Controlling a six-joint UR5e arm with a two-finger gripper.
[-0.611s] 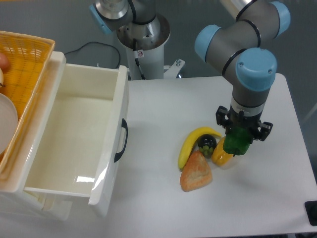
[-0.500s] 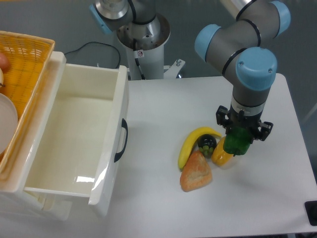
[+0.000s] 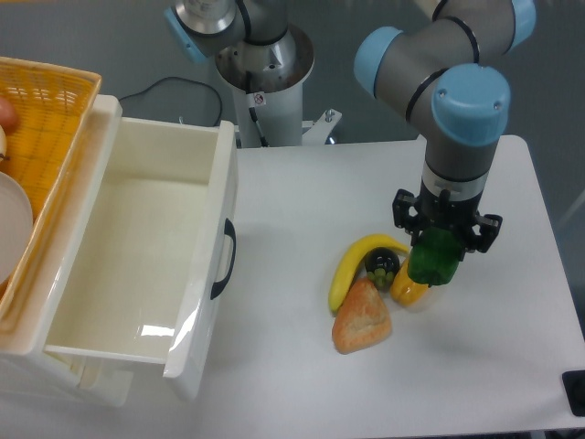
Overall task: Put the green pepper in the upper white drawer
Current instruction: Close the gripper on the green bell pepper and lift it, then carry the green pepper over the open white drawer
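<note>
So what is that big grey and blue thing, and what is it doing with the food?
That is a robot arm. The picture comes from one fixed camera looking down at a white table. At the end of the arm is a gripper with two fingers, like a hand with two fingers. It is squeezing a green pepper. Just beside the green pepper lie a yellow pepper, a banana, a bread roll and a small dark round thing I cannot name. On the left is an open white drawer with nothing in it, and an orange basket next to it. The pepper is meant to go into that drawer.
</note>
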